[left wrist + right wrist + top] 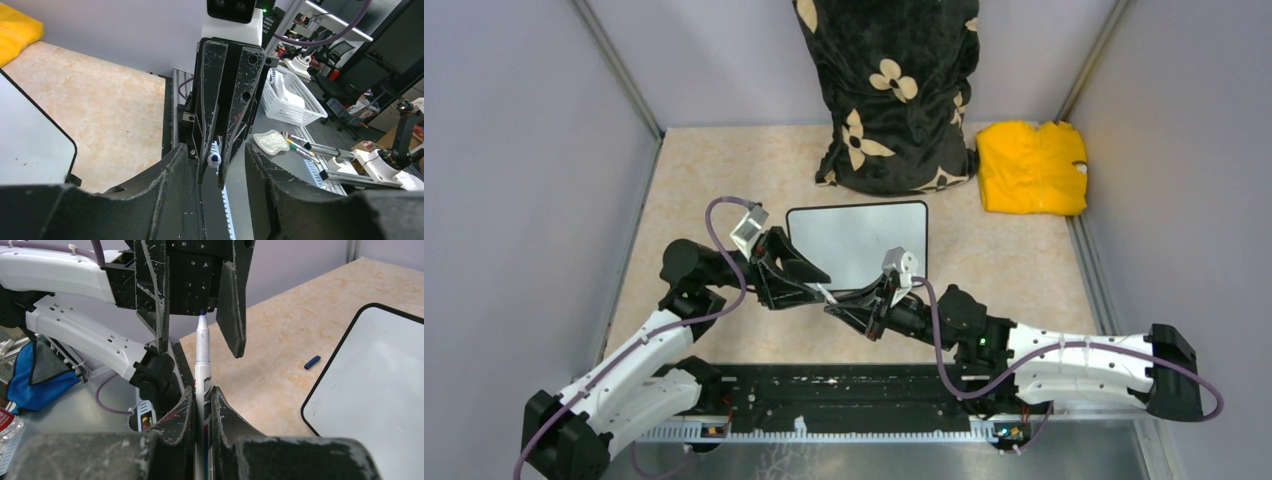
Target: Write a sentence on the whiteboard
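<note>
The whiteboard [859, 240] lies flat mid-table, its face blank; the sentence is not in view. My right gripper [844, 308] is shut on a white marker [202, 345], uncapped, whose blue tip [214, 159] points at the left gripper. That left gripper [816, 287] stands open just off the board's near edge, facing the right one. Its two fingers [232, 315] flank the marker's tip without touching it. In the left wrist view the right gripper's fingers [212, 110] and the tip sit between my own wide-apart jaws.
A blue pen cap [312, 362] lies on the table near the board's corner. A black floral bag [894, 90] stands at the back and a yellow cloth [1032, 167] at the back right. Grey walls enclose the table. A white basket [292, 97] sits beyond the near rail.
</note>
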Tool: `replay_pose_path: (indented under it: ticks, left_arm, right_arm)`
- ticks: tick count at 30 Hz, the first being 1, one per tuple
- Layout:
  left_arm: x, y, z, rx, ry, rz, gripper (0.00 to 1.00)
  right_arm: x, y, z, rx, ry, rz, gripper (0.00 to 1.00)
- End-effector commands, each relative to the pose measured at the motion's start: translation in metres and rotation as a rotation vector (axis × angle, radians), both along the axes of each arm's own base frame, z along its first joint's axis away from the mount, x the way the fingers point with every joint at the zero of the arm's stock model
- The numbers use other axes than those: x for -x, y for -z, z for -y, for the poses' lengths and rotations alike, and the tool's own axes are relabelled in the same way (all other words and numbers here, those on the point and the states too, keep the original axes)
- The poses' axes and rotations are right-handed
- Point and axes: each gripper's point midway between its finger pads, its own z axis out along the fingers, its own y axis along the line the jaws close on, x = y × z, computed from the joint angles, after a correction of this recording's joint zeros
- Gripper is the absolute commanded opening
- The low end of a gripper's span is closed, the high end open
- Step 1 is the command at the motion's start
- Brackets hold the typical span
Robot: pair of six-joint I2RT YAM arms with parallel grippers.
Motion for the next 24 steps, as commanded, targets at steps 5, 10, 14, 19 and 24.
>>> replay_pose_path:
  ticks: [5,10,14,19,24]
  left_arm:
    - [0.0097,-0.0021,0.0011,0.004,0.058,0.039,0.43]
    - [0.0098,0.0002,0.0026,-0.004,0.068,0.030,0.40]
    - [0.0103,0.0016,0.0031,-0.008,0.075,0.023,0.39]
    - [0.0106,0.0029,0.0039,-0.013,0.082,0.017,0.36]
    - [0.0119,0.0042,0.0048,-0.017,0.092,0.014,0.35]
  right_arm:
    - [0.0020,-0.0466,0.0013,-0.119,-0.007,0.034,0.00]
    - [0.0013,-0.0466,0.0023,-0.120,-0.002,0.034,0.00]
    - [0.0008,-0.0456,0.0024,-0.119,0.001,0.034,0.00]
    - [-0.0005,-0.0461,0.0021,-0.122,0.007,0.034,0.00]
    - [-0.0003,-0.0454,0.0013,-0.121,0.006,0.033,0.00]
